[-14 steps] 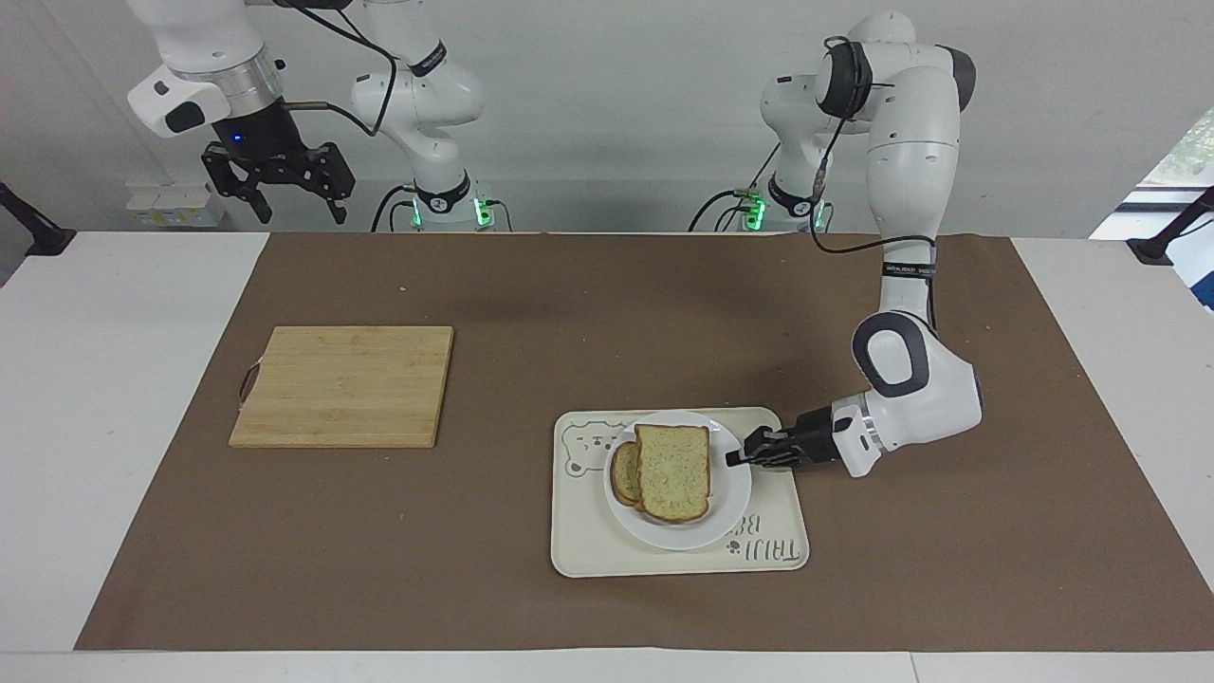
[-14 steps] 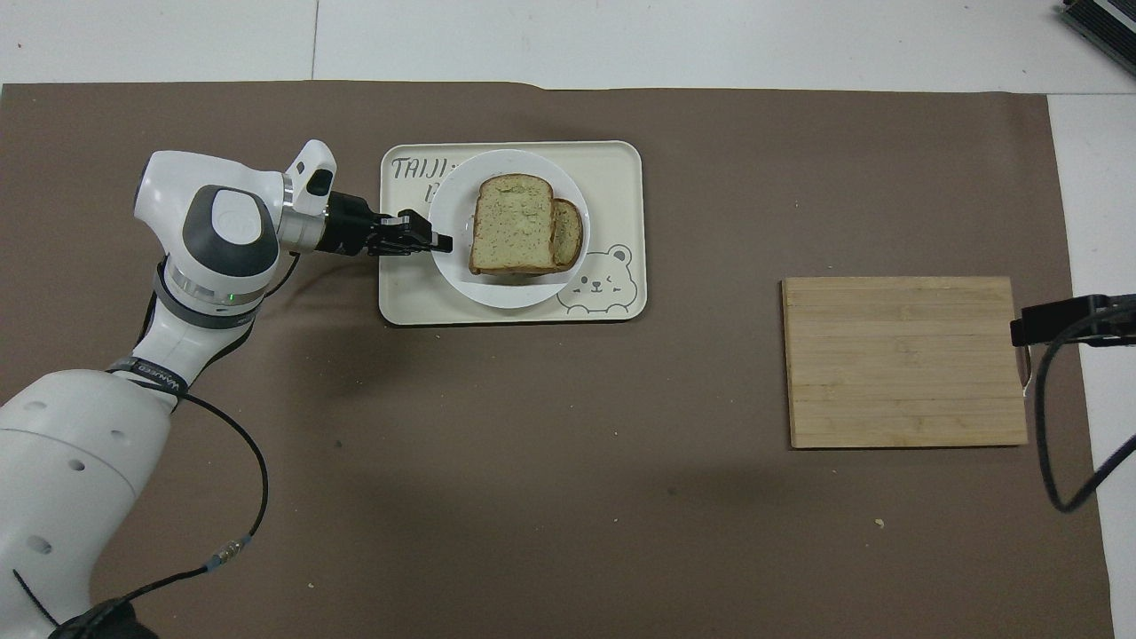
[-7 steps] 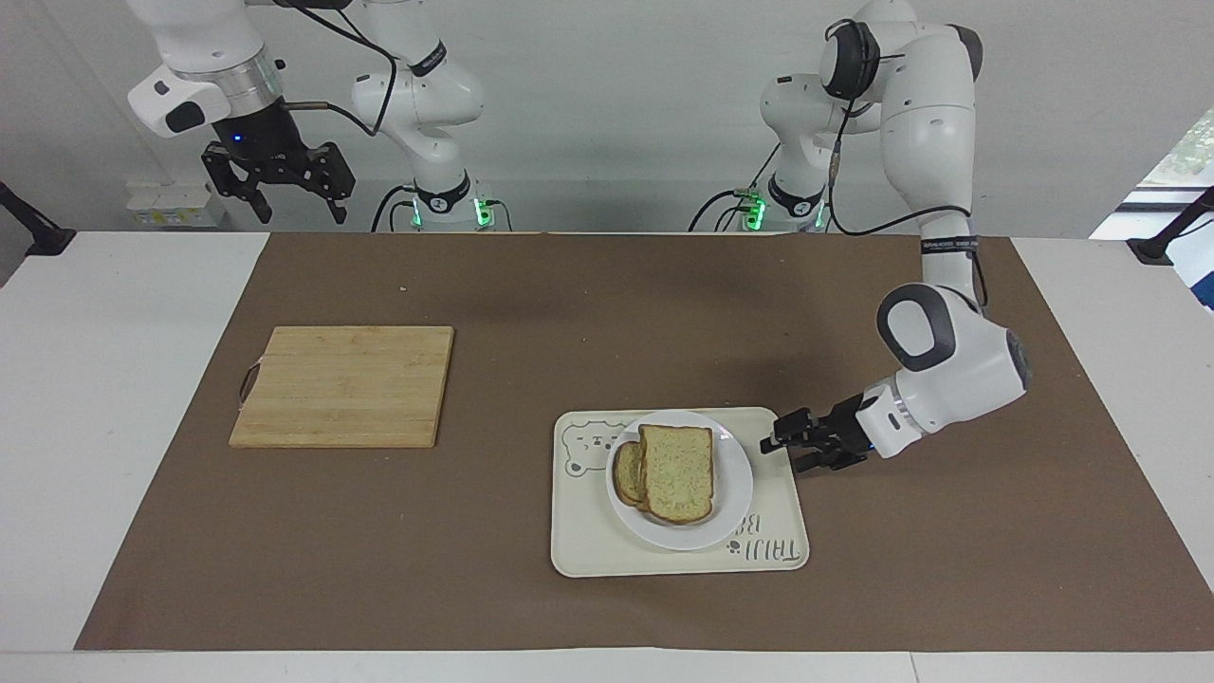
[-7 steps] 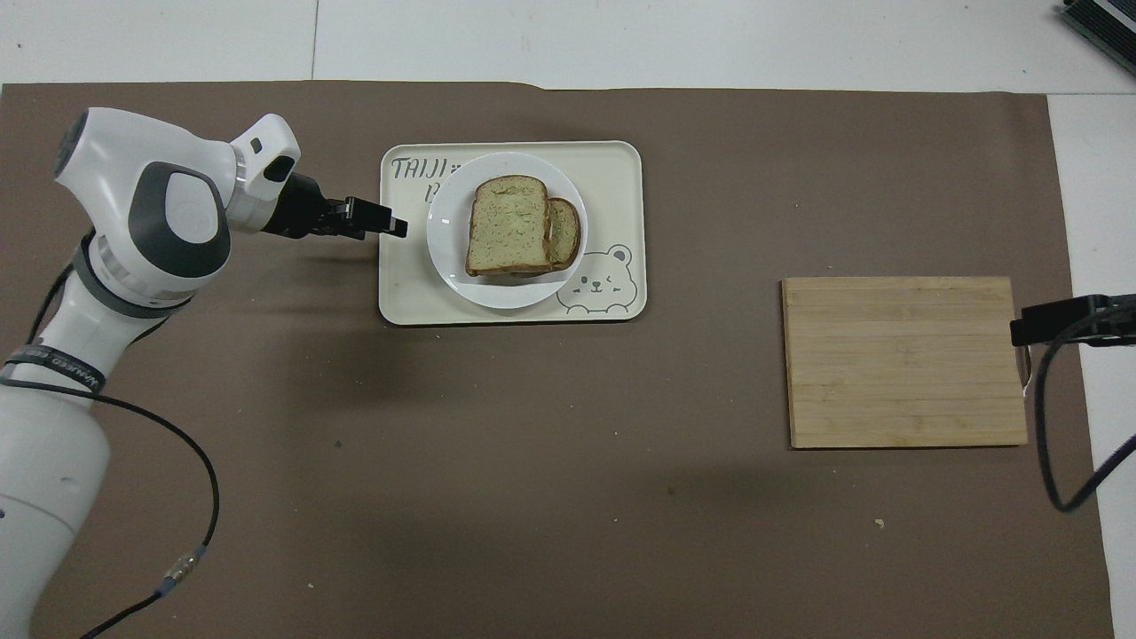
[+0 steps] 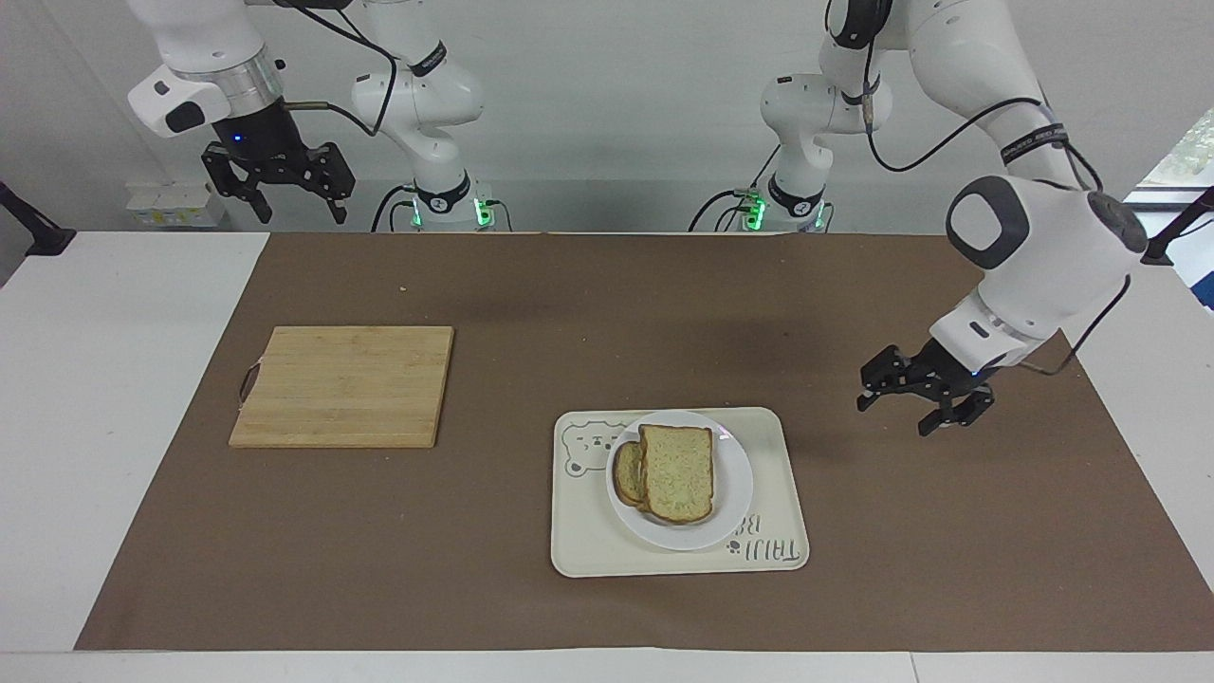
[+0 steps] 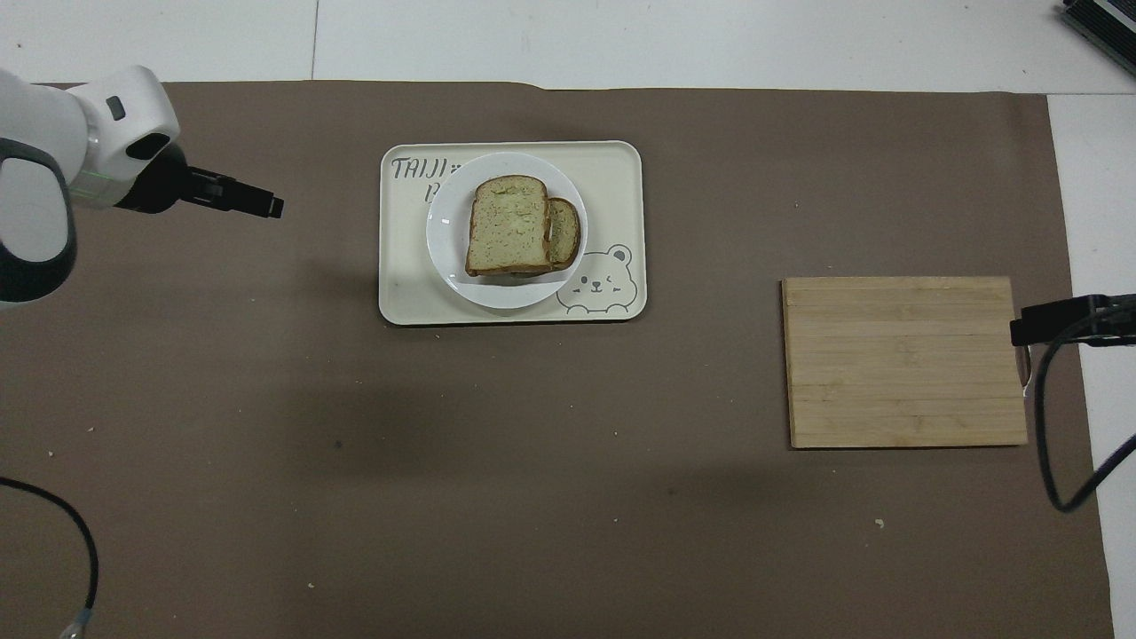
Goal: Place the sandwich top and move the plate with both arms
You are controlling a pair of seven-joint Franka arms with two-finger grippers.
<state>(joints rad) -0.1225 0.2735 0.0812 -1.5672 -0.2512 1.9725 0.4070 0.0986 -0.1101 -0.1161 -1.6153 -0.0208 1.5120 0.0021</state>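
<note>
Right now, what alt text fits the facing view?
A sandwich top lies on a white plate resting on a cream tray. The left pincer hangs open over the brown mat; the right pincer waits raised, open, near a cutting board.

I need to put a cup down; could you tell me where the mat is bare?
The brown mat is bare between the cutting board and the tray, and nearer the robots. The tray is crowded by its plate.

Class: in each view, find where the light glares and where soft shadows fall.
Facing view: a small glare spot on the round glossy white plate's rim; a soft shadow on the brown paper mat nearer the robots than the cream rectangular tray. Overhead view: glare on the plate's rim; broad blurry shadows on the mat.
</note>
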